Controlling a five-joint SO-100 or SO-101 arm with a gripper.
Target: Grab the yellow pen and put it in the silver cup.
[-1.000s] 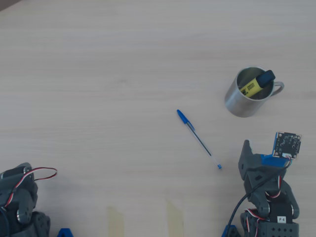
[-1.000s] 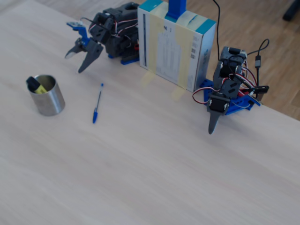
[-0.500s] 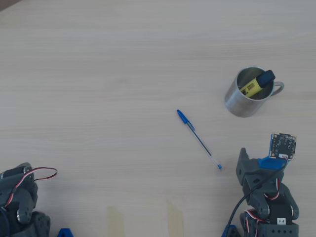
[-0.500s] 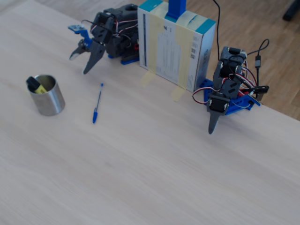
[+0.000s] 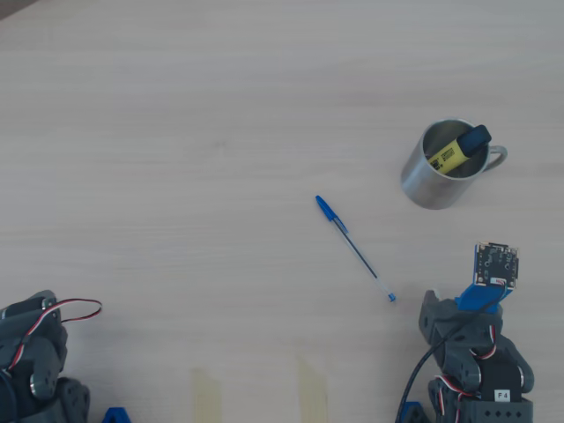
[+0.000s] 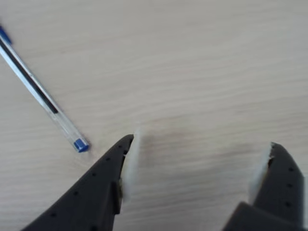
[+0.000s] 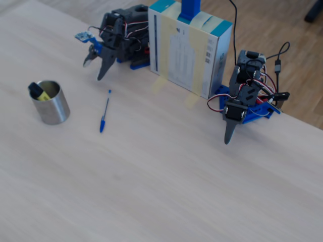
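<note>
The yellow pen [image 5: 449,157] with its black cap stands tilted inside the silver cup [image 5: 418,189] at the right of the overhead view, and it shows in the cup [image 7: 54,109] at the left of the fixed view too, as a yellow pen [image 7: 43,95] leaning on the rim. My gripper [image 5: 454,301] is folded back near its base, well below the cup in the overhead view. The wrist view shows the gripper [image 6: 200,144] open over bare wood, with nothing between its fingers. In the fixed view the gripper [image 7: 94,69] hangs right of and behind the cup.
A thin blue-capped ballpoint pen [image 5: 353,248] lies on the table left of cup and arm in the overhead view, its end close to my left finger [image 6: 103,183]. A second arm [image 7: 243,101] rests idle beside a tall box [image 7: 189,48]. Tape strips [image 5: 207,394] mark the near edge.
My gripper has drawn back toward its base, farther from the cup. The yellow pen and the cup have not moved.
</note>
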